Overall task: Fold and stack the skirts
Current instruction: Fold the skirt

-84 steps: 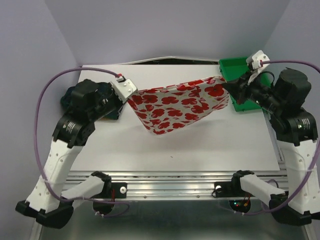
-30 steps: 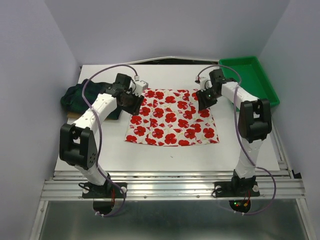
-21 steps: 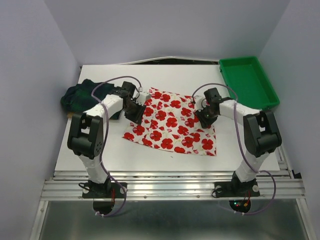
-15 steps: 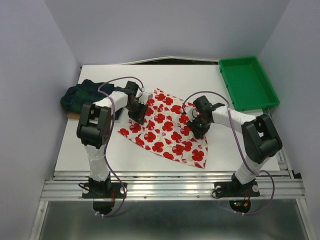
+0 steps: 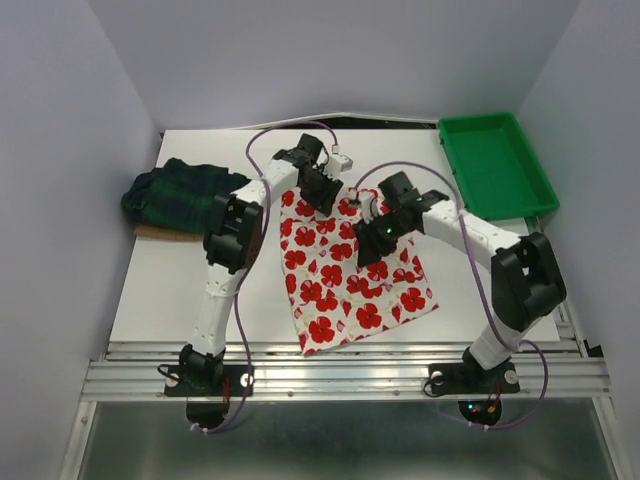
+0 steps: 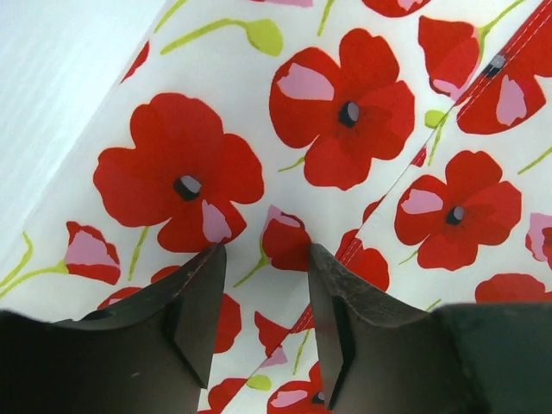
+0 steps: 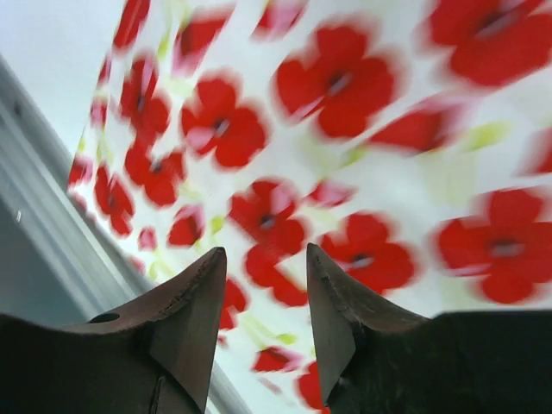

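Left gripper [image 6: 263, 259] and right gripper [image 7: 263, 254] released, jaws apart over floral skirt [image 5: 350, 290]. Just spun it lengthwise, flat at centre; ready for first fold. Plaid skirt [image 5: 180, 195] heaped far left.

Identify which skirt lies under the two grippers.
The white skirt with red poppies, laid out flat mid-table; the dark plaid skirt sits bunched up off to the left, untouched.

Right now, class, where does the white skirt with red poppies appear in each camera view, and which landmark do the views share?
Top external: poppy skirt lies mid-table, stretching from the centre toward the near edge.
Left wrist: poppy skirt fills nearly the whole picture.
Right wrist: poppy skirt, blurred, fills most of the picture.
Shared landmark: bare white table, at upper left in both wrist views.
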Controlling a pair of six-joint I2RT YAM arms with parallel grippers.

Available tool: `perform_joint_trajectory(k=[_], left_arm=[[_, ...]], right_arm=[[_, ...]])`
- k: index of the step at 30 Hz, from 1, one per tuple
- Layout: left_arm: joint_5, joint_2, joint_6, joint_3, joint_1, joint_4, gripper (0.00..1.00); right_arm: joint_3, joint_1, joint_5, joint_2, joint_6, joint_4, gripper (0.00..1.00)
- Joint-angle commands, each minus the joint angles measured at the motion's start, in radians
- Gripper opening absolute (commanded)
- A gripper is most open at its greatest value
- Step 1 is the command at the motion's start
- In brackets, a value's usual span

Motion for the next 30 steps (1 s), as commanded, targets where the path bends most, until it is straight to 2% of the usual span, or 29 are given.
perform_joint_trajectory(k=[1, 2, 5, 10, 15, 17, 21, 27, 30], left_arm=[[-0.002, -0.085, 0.046, -0.025, 0.002, -0.006, 0.58], [-0.003, -0.113, 0.043, -0.045, 0.009, 0.010, 0.59], [-0.004, -0.235, 0.041, -0.127, 0.033, 0.057, 0.63], [-0.022, -0.282, 0.064, -0.154, 0.036, -0.010, 0.63], [0.010, -0.328, 0.110, -0.217, 0.064, 0.035, 0.62], [0.028, -0.314, 0.124, -0.184, 0.085, 0.015, 0.59], [0.056, -0.231, 0.138, -0.012, 0.131, -0.007, 0.54], [0.014, -0.093, 0.155, 0.181, 0.156, -0.015, 0.52], [0.002, -0.049, 0.159, 0.209, 0.156, -0.013, 0.51]], right_arm=[[0.165, -0.154, 0.062, -0.073, 0.008, 0.067, 0.48], [0.179, -0.192, 0.079, -0.055, -0.019, 0.059, 0.48], [0.178, -0.203, 0.168, 0.005, -0.118, 0.059, 0.46], [0.123, -0.203, 0.143, 0.088, -0.160, 0.071, 0.43], [0.107, -0.203, 0.177, 0.116, -0.164, 0.136, 0.42], [0.161, -0.203, 0.180, 0.125, -0.169, 0.136, 0.41], [0.301, -0.221, 0.195, 0.152, -0.184, 0.142, 0.41], [0.578, -0.272, 0.245, 0.329, -0.244, 0.143, 0.40], [0.658, -0.301, 0.248, 0.419, -0.281, 0.145, 0.40]])
